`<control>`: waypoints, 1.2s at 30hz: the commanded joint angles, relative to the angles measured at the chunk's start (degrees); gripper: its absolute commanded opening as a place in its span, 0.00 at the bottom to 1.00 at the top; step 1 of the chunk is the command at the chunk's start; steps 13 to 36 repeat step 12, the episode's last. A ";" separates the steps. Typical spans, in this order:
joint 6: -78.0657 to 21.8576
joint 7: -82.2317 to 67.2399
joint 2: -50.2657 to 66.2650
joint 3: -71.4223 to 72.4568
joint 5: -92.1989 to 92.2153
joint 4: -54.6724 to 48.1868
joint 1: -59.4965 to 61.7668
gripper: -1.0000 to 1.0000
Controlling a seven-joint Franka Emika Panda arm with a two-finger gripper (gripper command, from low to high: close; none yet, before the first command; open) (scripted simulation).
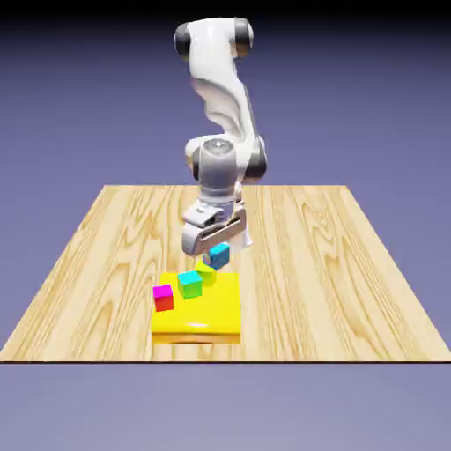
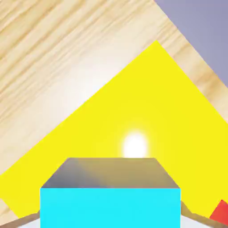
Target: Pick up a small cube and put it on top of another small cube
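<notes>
The smooth, flat-sided blue cube [image 1: 219, 257] is pinched in the gripper [image 1: 217, 254] by the glossy yellow slab's [image 1: 216, 317] far side, with a teal-topped green cube [image 1: 190, 285] and a magenta cube [image 1: 163, 299] nearer and to the left, all on the streaky-grained wooden table [image 1: 299, 282]. Only the exterior view shows the green cube; the hand view shows the held cube's bright cyan face between the fingertips [image 2: 196, 220].

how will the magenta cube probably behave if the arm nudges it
The magenta cube will likely slide rather than roll, since its faces look flat and its edges square. It seems stiff, with no sag or dent showing. It may turn a little if pushed off-centre, as it sits near the edge of the yellow slab.
</notes>
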State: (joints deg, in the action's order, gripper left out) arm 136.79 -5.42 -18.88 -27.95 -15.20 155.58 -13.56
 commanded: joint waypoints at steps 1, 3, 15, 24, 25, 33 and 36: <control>-0.22 -0.37 -0.23 -0.30 -0.27 -0.06 0.29 0.00; 2.23 -1.00 1.84 -0.71 0.52 0.40 -0.02 0.00; 9.19 -2.77 7.73 -1.87 2.74 1.69 -0.91 1.00; 9.19 -2.77 7.73 -1.87 2.74 1.69 -0.91 1.00; 9.19 -2.77 7.73 -1.87 2.74 1.69 -0.91 1.00; 9.19 -2.77 7.73 -1.87 2.74 1.69 -0.91 1.00; 9.19 -2.77 7.73 -1.87 2.74 1.69 -0.91 1.00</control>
